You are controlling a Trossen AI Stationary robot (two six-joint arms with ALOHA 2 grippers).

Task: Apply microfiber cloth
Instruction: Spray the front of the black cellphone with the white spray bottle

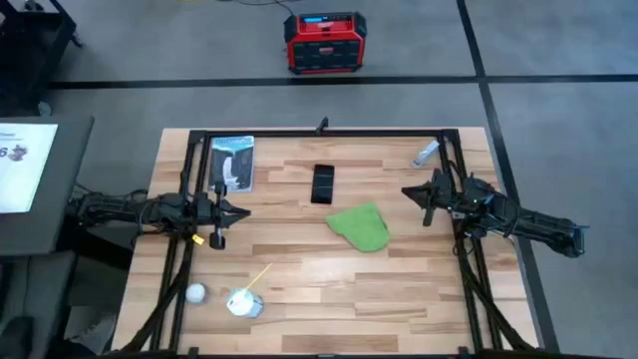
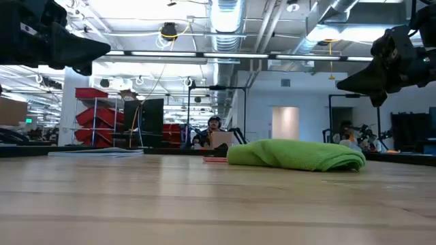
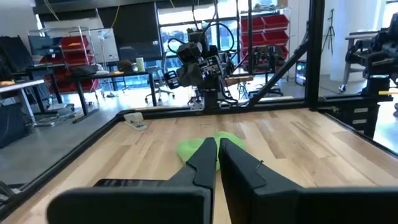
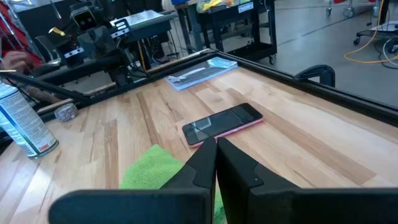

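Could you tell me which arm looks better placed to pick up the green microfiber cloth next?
Probably the right. In the high view the right tool sits nearer the microfiber cloth than the left tool does. Both tools are shut and raised above the table, holding nothing.

I see a phone point(image 1: 323, 183) lying flat mid-table, a packaged item point(image 1: 234, 163) near the far left corner, a small grey object point(image 1: 426, 154) far right, a spray can point(image 1: 243, 302) and white ball point(image 1: 196, 293) at the near left, a red box point(image 1: 325, 43) on the floor.
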